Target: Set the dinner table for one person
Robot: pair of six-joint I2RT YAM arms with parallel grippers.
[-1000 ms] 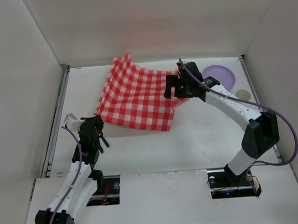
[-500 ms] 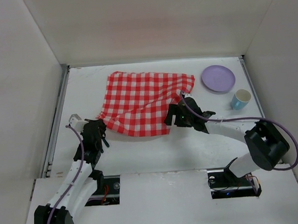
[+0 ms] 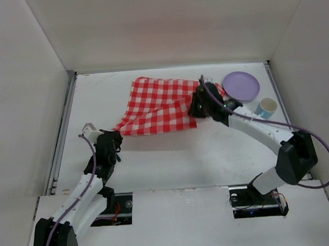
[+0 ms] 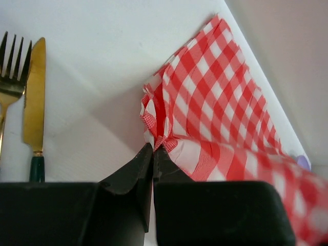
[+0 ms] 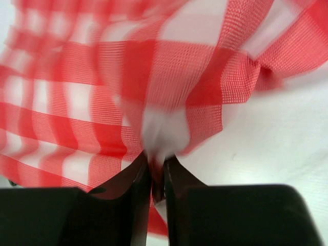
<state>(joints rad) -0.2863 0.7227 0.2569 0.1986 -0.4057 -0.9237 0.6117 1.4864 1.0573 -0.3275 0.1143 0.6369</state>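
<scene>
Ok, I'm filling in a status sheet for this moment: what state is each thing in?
checked cloth: rumpled, partly folded over, pinched by both grippers.
left gripper: shut on the cloth's corner.
right gripper: shut on the cloth.
purple plate: lying flat, bare.
blue cup: upright.
fork: lying flat beside the knife.
knife: lying flat.
</scene>
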